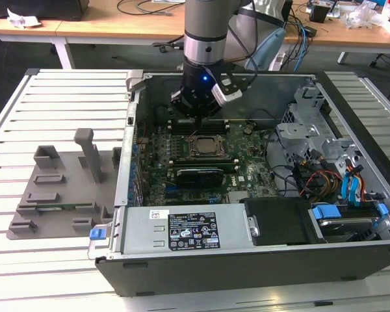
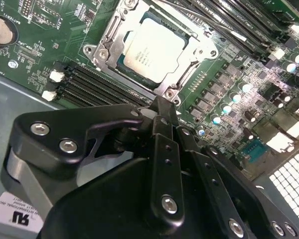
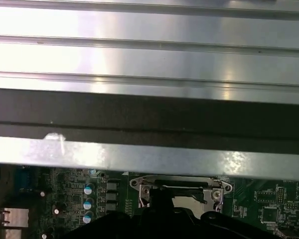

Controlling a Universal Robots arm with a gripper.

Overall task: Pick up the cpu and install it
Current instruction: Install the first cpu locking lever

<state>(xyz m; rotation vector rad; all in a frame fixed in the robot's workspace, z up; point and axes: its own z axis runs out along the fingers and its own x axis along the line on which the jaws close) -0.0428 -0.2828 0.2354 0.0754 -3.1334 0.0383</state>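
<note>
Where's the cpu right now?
The cpu sits in the metal-framed socket on the green motherboard, seen in the second wrist view, with the tool just beside the socket.

— What can't we make out? In the first wrist view the gripper (image 3: 162, 211) covers most of the cpu (image 3: 187, 200).

— And in the second wrist view, its body runs off the frame from five to seven o'clock; fingertips merge, gap unreadable.

Silver-grey arm (image 1: 206, 26), black screw-studded end effector (image 2: 164, 107)
</note>
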